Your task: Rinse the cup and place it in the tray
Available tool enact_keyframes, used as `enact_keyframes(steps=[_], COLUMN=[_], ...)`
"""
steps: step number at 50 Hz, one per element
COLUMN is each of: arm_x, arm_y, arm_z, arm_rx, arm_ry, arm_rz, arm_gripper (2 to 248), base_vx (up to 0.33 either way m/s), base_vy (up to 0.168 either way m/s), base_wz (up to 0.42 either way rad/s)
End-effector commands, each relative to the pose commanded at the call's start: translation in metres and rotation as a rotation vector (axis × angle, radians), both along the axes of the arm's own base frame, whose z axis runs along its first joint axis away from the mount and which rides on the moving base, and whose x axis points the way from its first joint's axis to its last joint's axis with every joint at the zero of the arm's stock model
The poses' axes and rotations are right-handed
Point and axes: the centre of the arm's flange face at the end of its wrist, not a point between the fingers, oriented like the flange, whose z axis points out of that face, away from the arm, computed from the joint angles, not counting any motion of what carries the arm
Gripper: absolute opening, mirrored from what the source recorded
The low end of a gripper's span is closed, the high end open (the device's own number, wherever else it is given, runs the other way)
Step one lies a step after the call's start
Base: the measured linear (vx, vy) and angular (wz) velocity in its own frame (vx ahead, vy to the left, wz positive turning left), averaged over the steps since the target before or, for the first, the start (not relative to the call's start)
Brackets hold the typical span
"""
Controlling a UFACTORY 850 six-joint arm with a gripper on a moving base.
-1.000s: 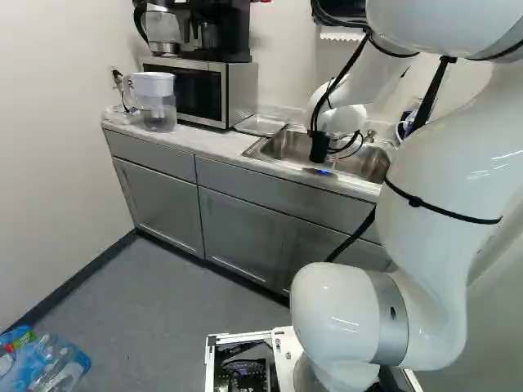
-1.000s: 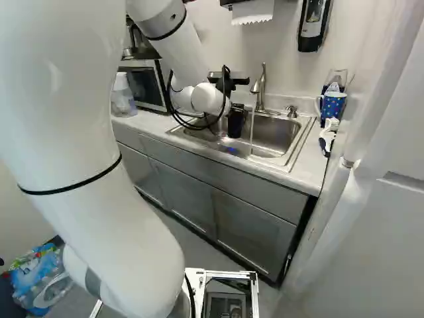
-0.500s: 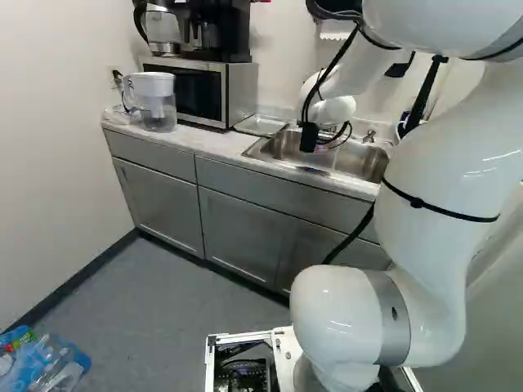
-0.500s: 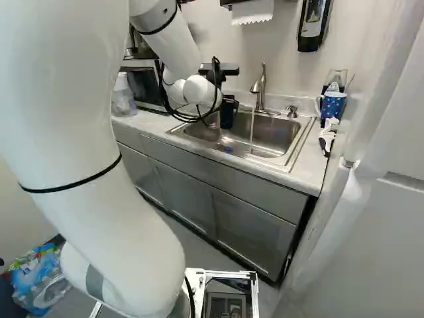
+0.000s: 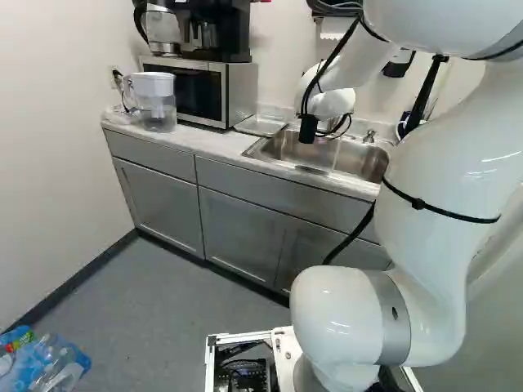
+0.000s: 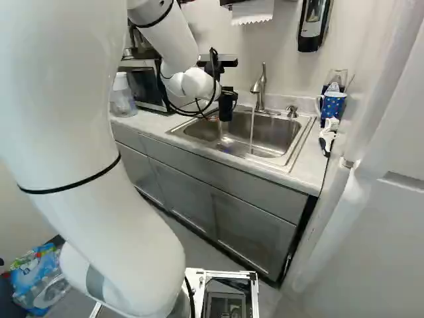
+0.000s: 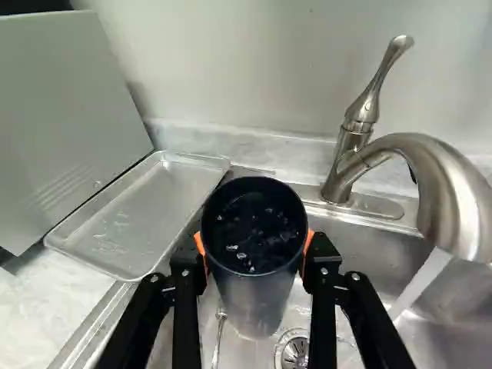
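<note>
- Grey cabinets point(image 5: 245, 229) run along the wall, topped by a pale bench point(image 5: 189, 142).
- The white arm point(image 6: 86, 218) reaches over toward the sink, its last joint above the basin's tray side.
- The steel sink point(image 6: 275, 136) is set into the bench.
- A microwave point(image 5: 243, 90) stands on the bench, carrying a coffee maker point(image 5: 227, 28) and a glass-and-steel kettle point(image 5: 166, 28).
- A blue-wrapped pack of bottles point(image 5: 61, 359) is on the floor, at the lower left of the left base view.
- The shallow metal tray point(image 7: 142, 215) lies flat on the bench, between microwave and sink. Its inside is bare apart from marks on the metal.
- A clear pitcher with a white top point(image 5: 155, 102) stands on the bench, near the microwave.
- The curved faucet point(image 7: 453, 192) rises behind the sink.
- The end effector point(image 6: 227, 97) is above the sink. In the wrist view its orange pads press the cup from two opposite sides, holding it.
- The dark cup point(image 7: 250, 288) is upright over the basin, near the tray and not in it; its inside looks wet, with bright glints.
- A blue spotted mug point(image 6: 332, 106) stands on the bench beyond the sink.
- A thin stream of water point(image 7: 421, 283) falls into the sink, apart from the cup.
- The round drain point(image 7: 294, 351) shows in the sink floor, beyond the cup's base.
</note>
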Motion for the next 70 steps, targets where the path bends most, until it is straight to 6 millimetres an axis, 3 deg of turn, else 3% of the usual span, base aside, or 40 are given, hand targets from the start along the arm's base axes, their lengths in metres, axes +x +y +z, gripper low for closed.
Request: enact_keyframes(steps=[70], arm_x=[-0.008], arm_y=[0.003], arm_z=[0.070], arm_rx=[-0.010], arm_ry=[-0.060], arm_rz=[0.004], arm_gripper=[125], base_vx=[0.000], base_vy=[0.000], base_wz=[0.000])
